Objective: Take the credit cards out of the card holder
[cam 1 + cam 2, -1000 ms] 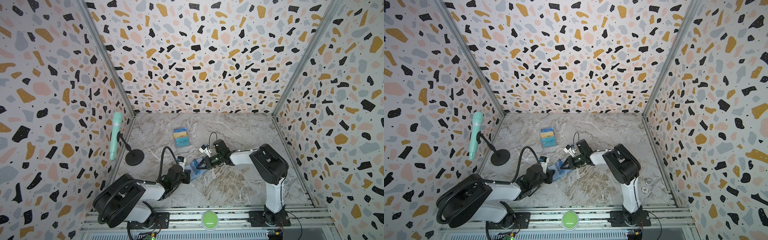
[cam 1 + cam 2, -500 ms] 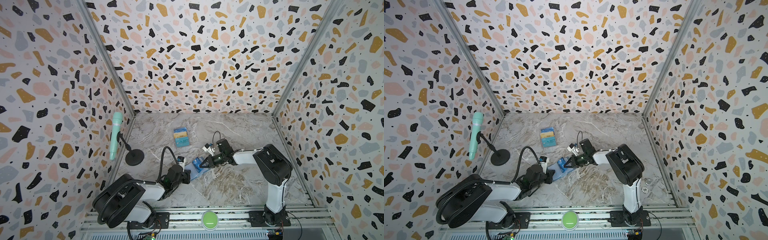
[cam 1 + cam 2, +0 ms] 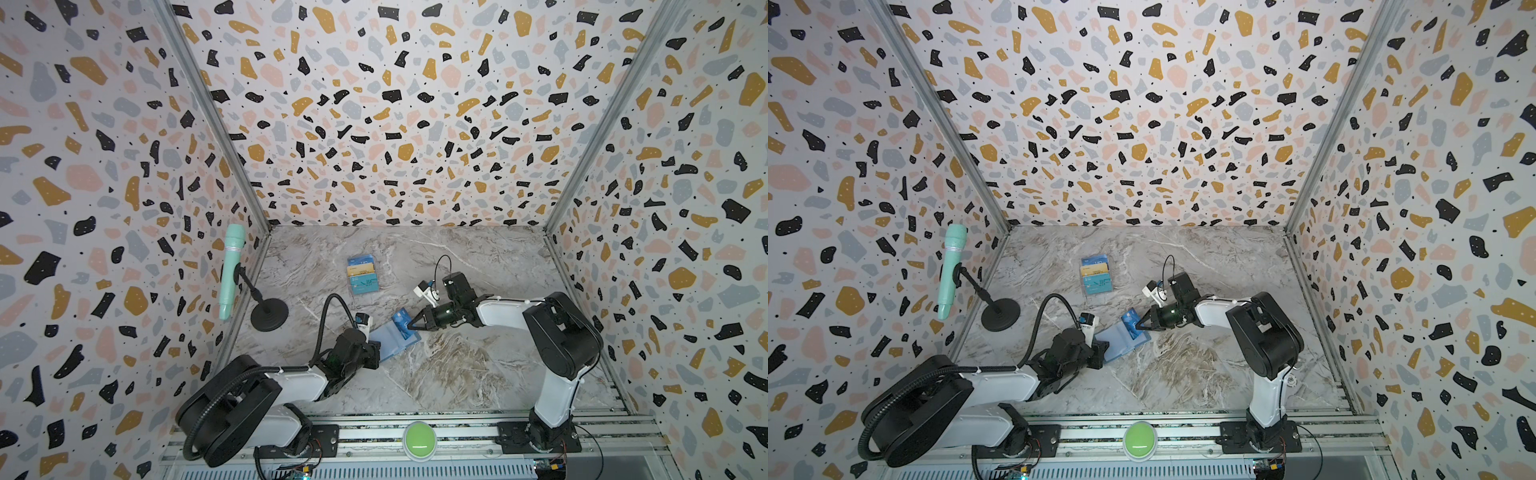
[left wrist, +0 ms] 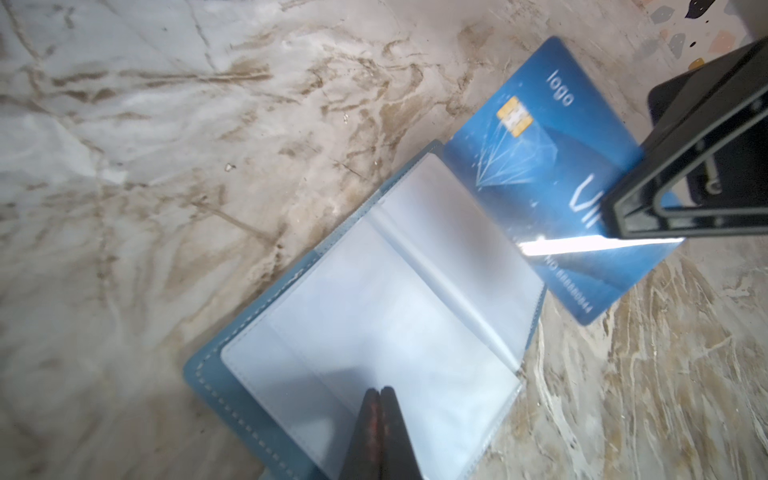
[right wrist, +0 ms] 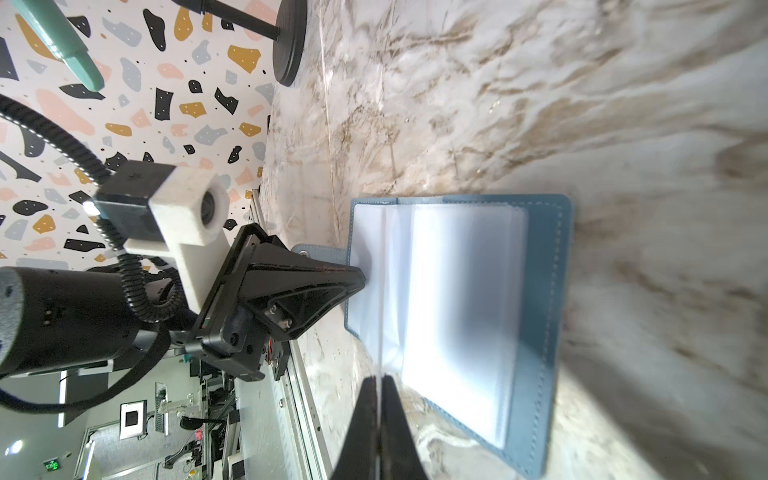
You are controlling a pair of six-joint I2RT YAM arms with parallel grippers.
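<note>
While your right hand (image 4: 615,216) is clamped on one edge of the blue credit card (image 4: 536,166), the card rides tilted off the surface (image 3: 457,374), with its opposite edge right at the open side of the card holder (image 4: 374,316). The left wrist view does not settle whether that edge is wholly free or a sliver sits under the cover's rim.

Your left hand (image 4: 380,409) has its jaws together on the edge of the holder's clear inner pockets (image 5: 457,291), beside the snap tab (image 5: 316,251). It seems to pin the wallet down. Whether a leaf is pinched between the jaws cannot be told.

The holder lies open and flat near the front middle of the surface. The pockets facing up look empty, though glare may hide leaves below.

By my reading you are at the withdrawal of this card, and it is nearly done. The next move calls for opening the left hand, taking it off the holder and bringing it up to take the card from the right hand. Once the left hand lets go, the light wallet may drag along if the card still catches.

Well behind the holder, three more credit cards (image 3: 362,274), blue, gold and teal, lie in overlapping rows. That is a likely place for this one.
</note>
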